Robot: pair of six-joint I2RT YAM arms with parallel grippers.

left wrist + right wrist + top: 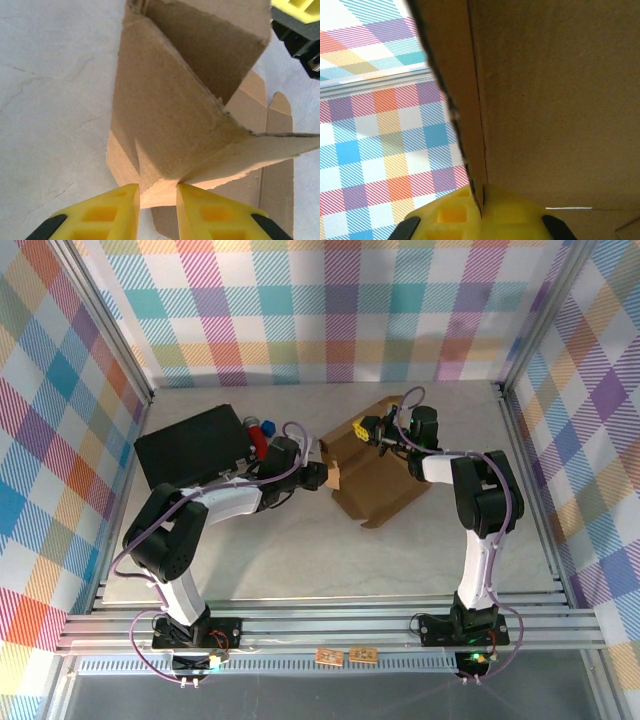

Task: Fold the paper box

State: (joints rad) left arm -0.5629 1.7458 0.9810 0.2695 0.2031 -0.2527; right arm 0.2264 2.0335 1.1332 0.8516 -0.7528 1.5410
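The paper box (378, 480) is brown corrugated cardboard, partly folded, standing in the middle of the table with one wall raised. My left gripper (331, 477) is at its left corner. In the left wrist view the yellow fingers sit close either side of a folded cardboard corner (159, 192), but the left gripper (158, 200) is part open, not shut on it. My right gripper (363, 429) holds the raised upper wall. In the right wrist view the right gripper (481, 207) pinches the thin wall edge of the paper box (560, 100). The right gripper's yellow and black tip (300, 25) also shows in the left wrist view.
A larger black case (195, 445) lies at the back left, with a red and blue item (262, 430) at its right end, close behind my left arm. Plaid walls enclose the table. Metal rails (330, 625) run along the near edge.
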